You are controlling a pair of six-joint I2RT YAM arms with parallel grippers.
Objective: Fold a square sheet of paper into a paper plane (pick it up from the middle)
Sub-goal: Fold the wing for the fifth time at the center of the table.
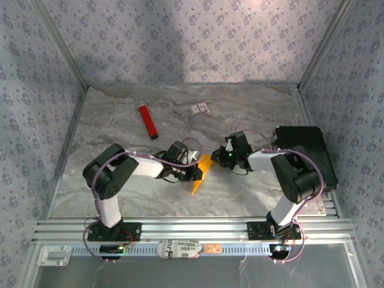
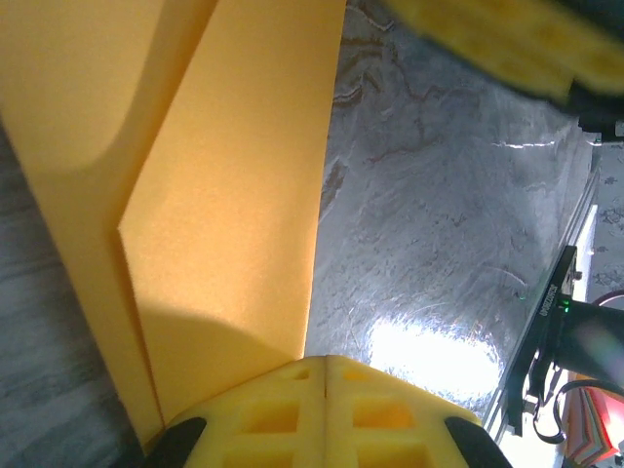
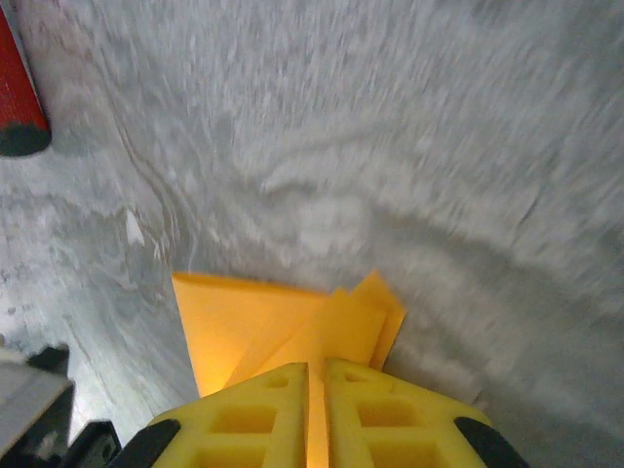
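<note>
The paper, orange-yellow and already folded into layers, sits near the middle of the worktop, a little toward the near edge, between the two arms, with a narrow tip pointing at the near edge. The left gripper reaches in from the left and is clenched on the paper: in the left wrist view its yellow fingers meet along a closed seam at the paper's lower edge, and the paper rises from them as a broad flat panel with a folded flap over its left part. The right gripper comes in from the right, just beside the other, and is at the paper, part open and not clamped on it. In its own wrist view the fingers stand almost together with a thin orange strip showing in the gap, and the paper fans out beyond them in several overlapping pointed layers. Whether the paper touches the worktop or hangs above it cannot be told. A red tube lies well apart toward the far left, a small white card lies near the far edge, and a black box rests at the right edge.
</note>
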